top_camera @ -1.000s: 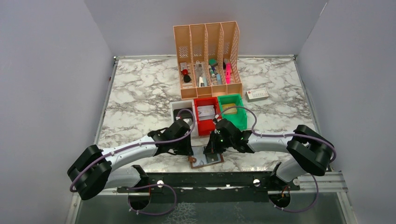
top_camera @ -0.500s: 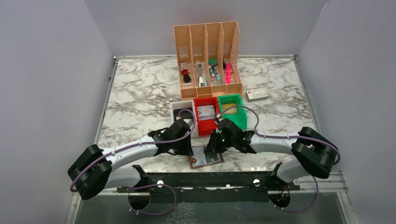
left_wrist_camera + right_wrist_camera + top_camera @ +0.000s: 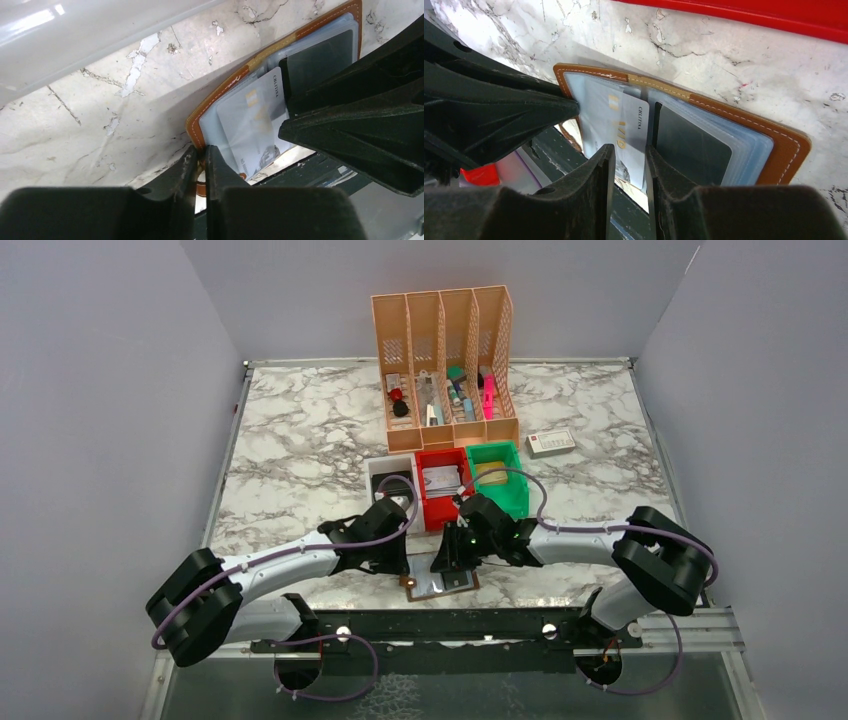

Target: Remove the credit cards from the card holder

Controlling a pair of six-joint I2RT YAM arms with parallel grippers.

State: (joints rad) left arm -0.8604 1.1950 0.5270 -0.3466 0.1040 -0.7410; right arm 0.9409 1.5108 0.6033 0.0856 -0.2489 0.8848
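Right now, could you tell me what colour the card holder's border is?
The card holder's border is tan brown with pale stitching; best seen from the right wrist.

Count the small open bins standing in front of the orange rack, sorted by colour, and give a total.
White bin: 1
Red bin: 1
Green bin: 1
Total: 3

Robot lab test cell, not a real office: plain grey panels (image 3: 100, 390) box in a marble-print table (image 3: 300, 440) at 9, 12 and 3 o'clock. Left arm (image 3: 280, 565) and right arm (image 3: 585, 538) are bolted to a metal rail (image 3: 450, 625) at 6 o'clock. Props are staged desk stuff: peach file organizer (image 3: 445, 360) at 12 o'clock, white bin (image 3: 378, 468), red bin (image 3: 440, 517) and green bin (image 3: 512, 456) at centre.
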